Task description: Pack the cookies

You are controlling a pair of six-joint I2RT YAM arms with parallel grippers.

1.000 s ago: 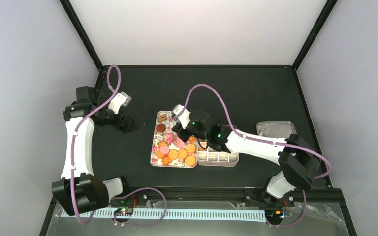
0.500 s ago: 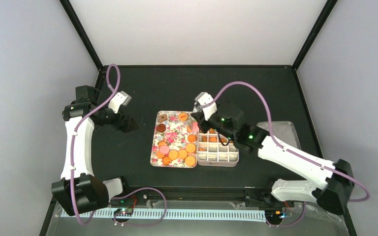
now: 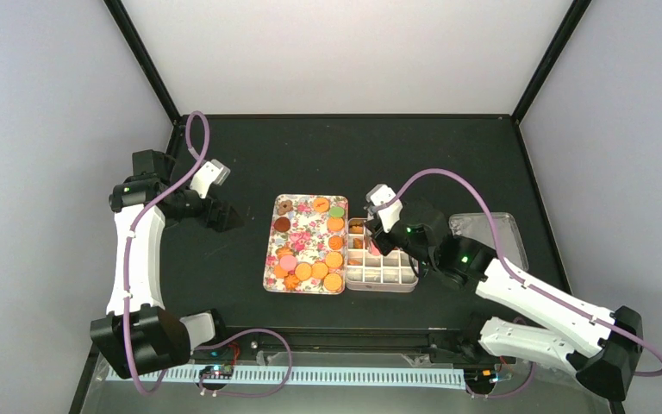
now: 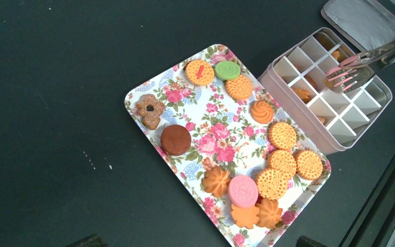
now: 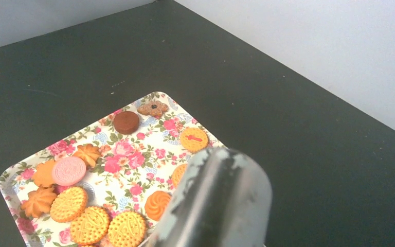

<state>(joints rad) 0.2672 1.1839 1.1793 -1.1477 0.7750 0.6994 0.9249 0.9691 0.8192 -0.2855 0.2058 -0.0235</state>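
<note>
**Cookie tray and divided box**

Left gripper (image 3: 227, 218): jaws spread wide, empty. The glossy floral rectangular tray (image 4: 221, 128) carries most cookies (image 4: 282, 135): ridged golden discs and rosettes, plus one pink, one green and two brown. Just beside its right edge is a pale pink gridded box (image 4: 308, 134), a few cells filled. Right gripper (image 3: 385, 233): clamped on metal tongs (image 4: 362, 62) holding a pink cookie over the box.

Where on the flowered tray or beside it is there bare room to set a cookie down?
Bare: the tray's middle, between the brown cookies and the orange row on the box side; also the table left of it. Crowded: the tray's near end, where cookies bunch together.
</note>
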